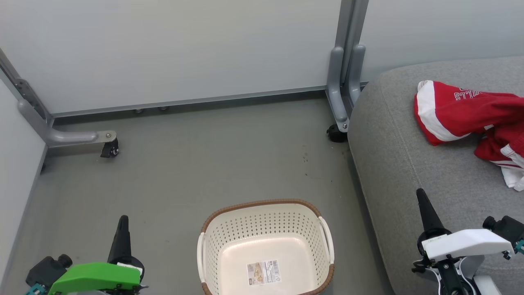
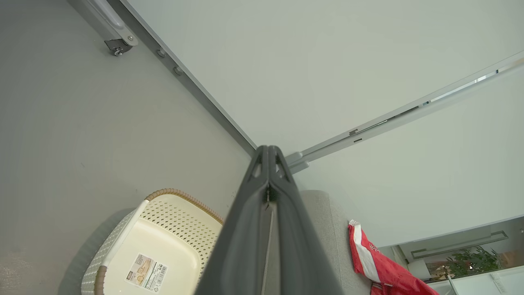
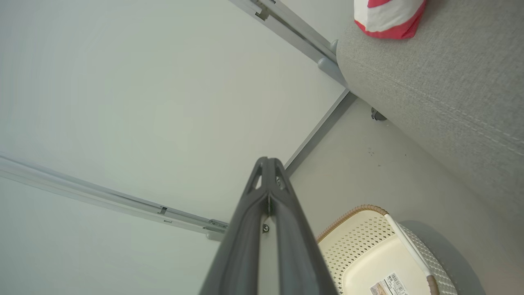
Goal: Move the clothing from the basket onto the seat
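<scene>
I'm seeing the clothing (image 1: 462, 112) lying bunched on the seat (image 1: 393, 164), far right of the basket (image 1: 262, 202) and beyond it. My right hand (image 1: 421, 198) is hanging over the seat's near edge, right of the basket and well apart from the clothing, fingers clenched together on nothing. My left hand (image 1: 123, 221) is hovering left of the basket, clenched likewise.

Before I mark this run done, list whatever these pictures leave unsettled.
Clothing: cut by the head view's right edge; garment count unclear.
Its white lettering: too small and folded to read.
Basket: near rim cut by the head view's bottom edge; the left gripper covers part of it in the left wrist view.
Paper label: print too small.
Seat: runs past the right edge.
</scene>
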### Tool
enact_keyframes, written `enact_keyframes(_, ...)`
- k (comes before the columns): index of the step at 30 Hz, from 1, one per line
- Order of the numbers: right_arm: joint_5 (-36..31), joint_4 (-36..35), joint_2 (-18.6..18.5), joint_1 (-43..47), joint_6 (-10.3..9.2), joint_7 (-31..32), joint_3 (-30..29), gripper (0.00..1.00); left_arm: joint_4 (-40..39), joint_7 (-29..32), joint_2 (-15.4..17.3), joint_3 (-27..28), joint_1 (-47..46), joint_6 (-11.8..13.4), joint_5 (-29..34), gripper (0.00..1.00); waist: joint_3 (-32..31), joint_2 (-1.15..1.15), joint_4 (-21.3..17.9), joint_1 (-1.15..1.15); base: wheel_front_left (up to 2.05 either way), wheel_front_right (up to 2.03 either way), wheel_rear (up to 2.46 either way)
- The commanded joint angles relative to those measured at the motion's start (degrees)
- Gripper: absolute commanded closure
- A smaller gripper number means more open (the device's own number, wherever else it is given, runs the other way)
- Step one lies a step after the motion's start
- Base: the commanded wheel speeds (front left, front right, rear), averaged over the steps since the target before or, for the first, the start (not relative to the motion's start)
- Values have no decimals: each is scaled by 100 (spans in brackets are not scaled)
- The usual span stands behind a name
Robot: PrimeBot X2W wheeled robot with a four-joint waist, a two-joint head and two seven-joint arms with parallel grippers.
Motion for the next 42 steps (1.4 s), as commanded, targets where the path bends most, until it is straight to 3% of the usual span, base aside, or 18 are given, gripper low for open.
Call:
enact_keyframes(1,178,-23,9,-122,2,47,-42,100,-46,37,58,51,-179,-31,-189,100,4,0,4,0,0,0,0)
enact_keyframes(42,2259,180,101,-387,1,620,-401,100,81,603,53,390,-526,-199,-2268,100,105,0,106,0,0,0,0)
